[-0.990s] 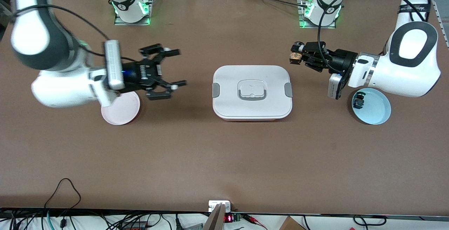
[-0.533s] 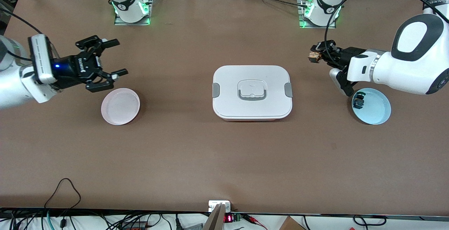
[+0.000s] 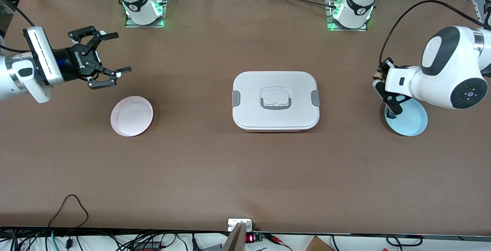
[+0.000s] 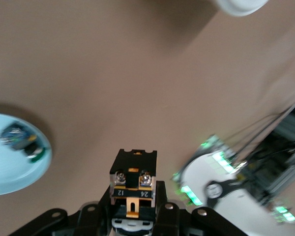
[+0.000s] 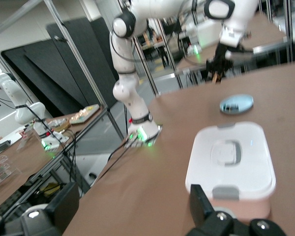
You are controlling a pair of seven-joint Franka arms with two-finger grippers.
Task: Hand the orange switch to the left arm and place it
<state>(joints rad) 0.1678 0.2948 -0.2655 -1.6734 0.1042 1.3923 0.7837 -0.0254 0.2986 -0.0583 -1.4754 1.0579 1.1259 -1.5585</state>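
Table (image 3: pixel 245 174): brown surface filling the front view, arm bases along its top edge.

Left arm (image 3: pixel 448 73): at the frame's right edge, its white elbow over the blue plate.

Right arm (image 3: pixel 23 73): entering at the frame's left edge, upper left.

Box (image 3: pixel 275 100): white, lid on, at frame centre, apart from both arms.

Blue plate (image 3: pixel 412 118): right of centre frame, toward the left arm's end of the table, partly covered by the arm. In the left wrist view it carries a small dark part with green (image 4: pixel 20 142).

Pink plate (image 3: pixel 131 115): left of centre frame, lower than the right gripper.

Right gripper (image 3: pixel 111 53): upper left, over bare table, fingers spread wide, nothing between them.

Left gripper (image 4: pixel 133 209): largely hidden in the front view; the wrist view shows it clamped on the switch.

Switch (image 4: pixel 133 184): black body with orange accents, held above bare table; in the front view only a speck at the arm's tip, right side of frame.
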